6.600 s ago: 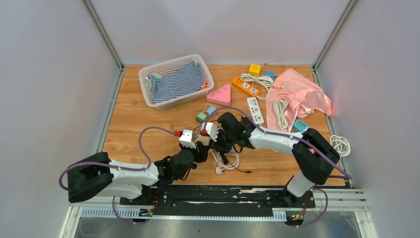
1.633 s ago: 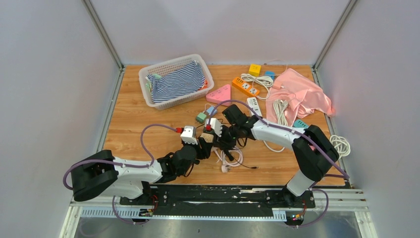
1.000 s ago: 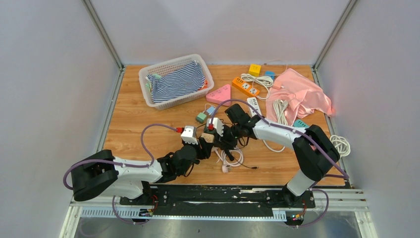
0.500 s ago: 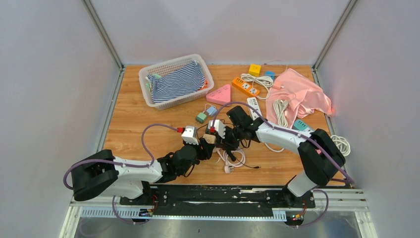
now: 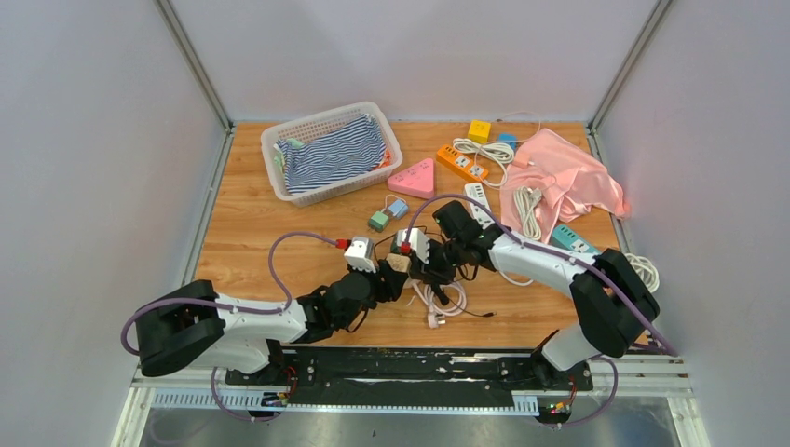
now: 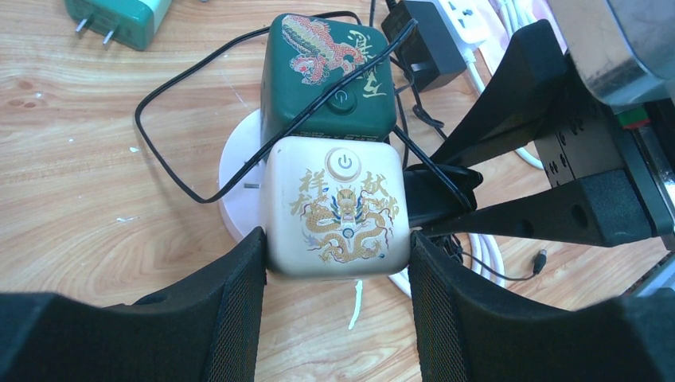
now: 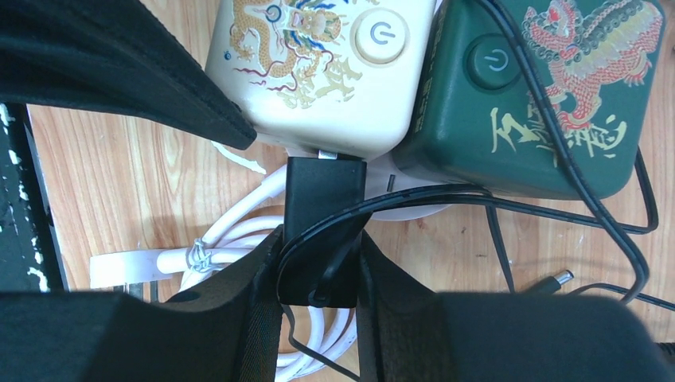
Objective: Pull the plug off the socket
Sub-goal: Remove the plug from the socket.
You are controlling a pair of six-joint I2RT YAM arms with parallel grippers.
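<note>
A cream cube socket [image 6: 338, 207] with a gold dragon print sits on the wooden table, joined to a green cube socket [image 6: 326, 76] behind it. My left gripper [image 6: 334, 247] is shut on the cream cube, a pad against each side. A black plug [image 7: 322, 215] sticks out of the cube's side, with a sliver of metal prong showing at the joint. My right gripper [image 7: 321, 247] is shut on that plug, and its thin black cord loops across the green cube. In the top view the two grippers [image 5: 391, 279] [image 5: 430, 272] meet at the cream cube [image 5: 399, 264], near the table's front middle.
A coiled white cable [image 5: 433, 300] lies just under the plug. Farther back are a white basket [image 5: 279, 172] holding striped cloth, a pink triangle [image 5: 415, 177], an orange power strip [image 5: 463, 164], a white strip [image 5: 478, 200], pink cloth [image 5: 564, 177] and small adapters [image 5: 377, 221].
Both grippers, the cubes and the white cable have drifted slightly to the right. Both grips look the same as before.
</note>
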